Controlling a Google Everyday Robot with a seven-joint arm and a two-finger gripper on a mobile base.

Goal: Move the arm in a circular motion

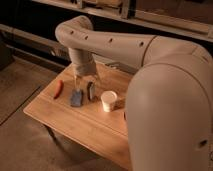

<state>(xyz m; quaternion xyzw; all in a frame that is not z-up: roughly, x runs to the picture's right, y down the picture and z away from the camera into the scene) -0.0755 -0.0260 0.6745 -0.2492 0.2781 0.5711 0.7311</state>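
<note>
The beige-grey arm (125, 47) of thick rounded tubes with small dark holes fills the right and top of the camera view. It bends at an elbow at the upper left and drops down to a wrist over the wooden table (65, 122). The small gripper (83, 84) hangs high above a blue-grey object (76, 97) and a dark object (90, 91) on the table. It holds nothing that I can see.
A red elongated item (58, 88) lies near the table's left edge. A white cup (108, 101) stands to the right of the dark object. Dark shelving (150, 15) runs along the back wall. Bare floor (20, 145) lies at the left.
</note>
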